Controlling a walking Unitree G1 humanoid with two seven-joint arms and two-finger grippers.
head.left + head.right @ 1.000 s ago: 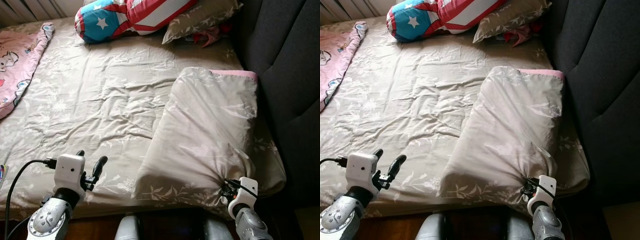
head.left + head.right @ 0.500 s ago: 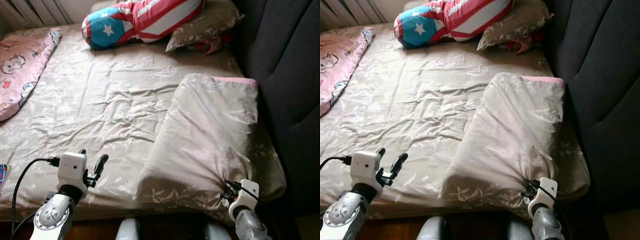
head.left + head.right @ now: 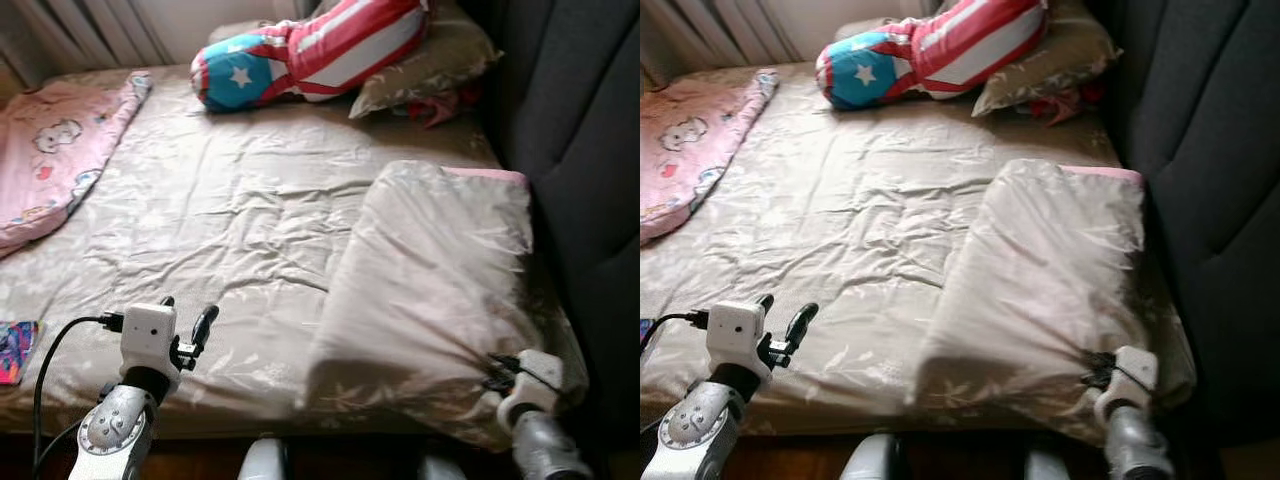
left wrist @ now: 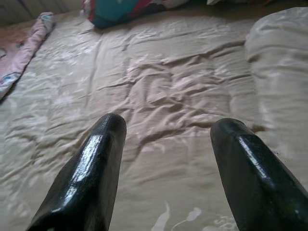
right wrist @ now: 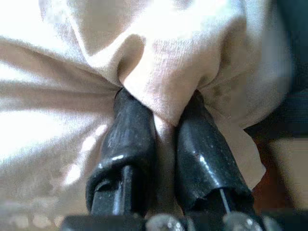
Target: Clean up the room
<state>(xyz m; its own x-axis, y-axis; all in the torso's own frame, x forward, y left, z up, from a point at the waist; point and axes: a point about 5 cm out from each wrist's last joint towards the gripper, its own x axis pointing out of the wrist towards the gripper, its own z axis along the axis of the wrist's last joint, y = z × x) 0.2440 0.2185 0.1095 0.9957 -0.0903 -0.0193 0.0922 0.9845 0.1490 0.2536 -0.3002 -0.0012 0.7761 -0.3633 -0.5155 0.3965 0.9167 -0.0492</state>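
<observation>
Far left we've got a pink cartoon-print blanket [image 3: 50,155] lying along the left edge of the bed, w/ a small colourful flat item [image 3: 15,350] near it at the near-left edge, can't tell what that is. The bed is covered in a wrinkled beige floral bedsheet [image 3: 230,220].

Left gripper [image 3: 185,318] hovers over the near-left part of the sheet, fingers [image 4: 91,168] well apart, nothing between them, not touching the fabric afaict.

Far middle there's a red, white and blue star-and-stripes bolster pillow [image 3: 300,50] lying across the far end, leaning on a beige floral pillow [image 3: 430,60] to its right, w/ a bit of red cloth [image 3: 435,105] just near of that one.

Right side is the thing we're handling: a big thick beige floral pillow, pink edge at its far end, lying beside the dark grey padded headboard [image 3: 580,150]. Right gripper [image 5: 161,115] sits at the pillow's near-right corner, fingers pinched together on a bunched fold of the fabric.
</observation>
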